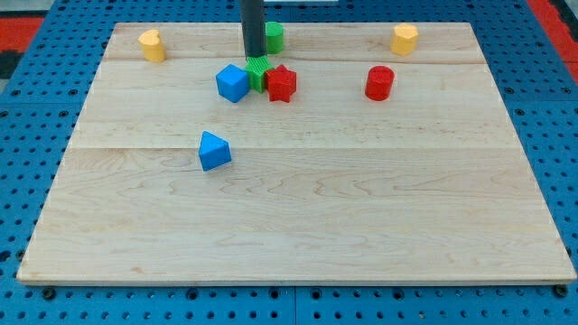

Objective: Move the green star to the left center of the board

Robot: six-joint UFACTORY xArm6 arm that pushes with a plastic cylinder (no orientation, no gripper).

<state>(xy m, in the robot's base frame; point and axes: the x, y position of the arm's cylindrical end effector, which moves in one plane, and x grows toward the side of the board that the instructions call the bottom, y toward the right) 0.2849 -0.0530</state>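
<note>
The green star [258, 74] lies near the view's top, left of centre, wedged between a blue cube [232, 83] on its left and a red star [282, 84] on its right. The dark rod comes down from the view's top edge and my tip [255, 56] rests right at the top edge of the green star. The rod partly hides a green round block [274, 36] behind it.
A yellow block [153, 45] sits at the top left and a yellow hexagonal block [405, 39] at the top right. A red cylinder [379, 83] lies right of centre. A blue triangular block [214, 151] lies at the left middle of the wooden board [298, 208].
</note>
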